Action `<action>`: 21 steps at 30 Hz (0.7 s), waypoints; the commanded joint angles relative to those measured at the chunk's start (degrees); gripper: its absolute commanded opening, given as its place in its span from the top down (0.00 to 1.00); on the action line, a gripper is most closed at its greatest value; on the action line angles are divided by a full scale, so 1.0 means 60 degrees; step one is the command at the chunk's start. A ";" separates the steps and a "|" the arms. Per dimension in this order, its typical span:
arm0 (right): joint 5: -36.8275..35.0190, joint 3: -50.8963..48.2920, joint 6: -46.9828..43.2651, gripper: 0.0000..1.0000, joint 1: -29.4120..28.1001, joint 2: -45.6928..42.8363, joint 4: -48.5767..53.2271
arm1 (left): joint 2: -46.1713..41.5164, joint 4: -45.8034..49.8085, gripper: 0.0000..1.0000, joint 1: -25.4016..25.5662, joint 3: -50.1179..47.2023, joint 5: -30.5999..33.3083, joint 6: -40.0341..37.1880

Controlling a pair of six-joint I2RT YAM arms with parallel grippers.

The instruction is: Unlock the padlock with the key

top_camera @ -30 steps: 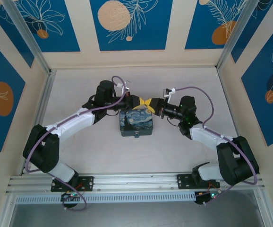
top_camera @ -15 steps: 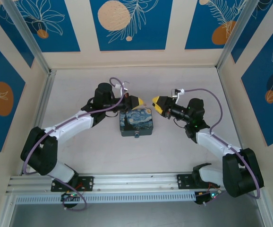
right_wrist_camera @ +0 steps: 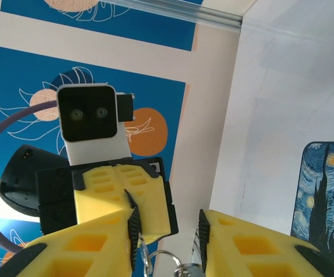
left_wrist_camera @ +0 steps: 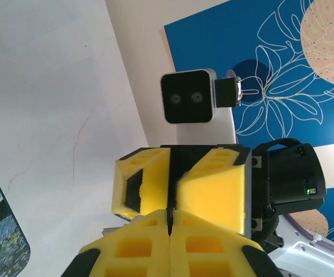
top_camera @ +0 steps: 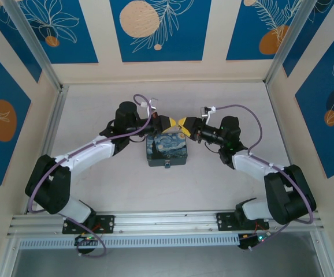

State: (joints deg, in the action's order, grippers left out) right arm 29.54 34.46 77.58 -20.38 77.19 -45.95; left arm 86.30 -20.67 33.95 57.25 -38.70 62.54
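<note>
Closed left hand (top_camera: 168,124) meets right hand (top_camera: 184,122) above the blue-and-yellow painted rectangular tin (top_camera: 167,151). A small metal ring (right_wrist_camera: 155,262), perhaps the key's, sits between the spread right fingers (right_wrist_camera: 253,245), grip uncertain; padlock unlocking judged unfinished.

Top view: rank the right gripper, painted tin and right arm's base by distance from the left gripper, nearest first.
From the left gripper:
1. right gripper, facing it, immediately to its right.
2. painted tin, just toward the bases.
3. right arm's base, near edge, far right.
</note>
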 commanded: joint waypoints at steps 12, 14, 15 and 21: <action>-0.0192 -0.0232 0.0246 0.73 -0.0198 0.0047 -0.1210 | 0.0136 -0.0536 1.00 0.0107 0.0008 0.0207 0.0152; -0.0203 -0.0274 0.0238 0.74 -0.0221 0.0063 -0.1232 | 0.0152 -0.0553 1.00 0.0107 0.0008 0.0224 0.0158; -0.0215 -0.0305 0.0239 0.74 -0.0237 0.0056 -0.1233 | 0.0162 -0.0544 1.00 0.0100 0.0008 0.0239 0.0164; -0.0260 -0.0450 0.0268 0.78 -0.0255 0.0028 -0.1322 | 0.0228 -0.0584 1.00 0.0124 0.0041 0.0253 0.0203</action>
State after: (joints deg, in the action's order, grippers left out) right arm 28.67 32.69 79.09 -21.43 77.49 -52.07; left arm 86.89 -21.93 34.04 57.25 -37.45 63.18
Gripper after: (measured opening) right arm 0.221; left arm 0.040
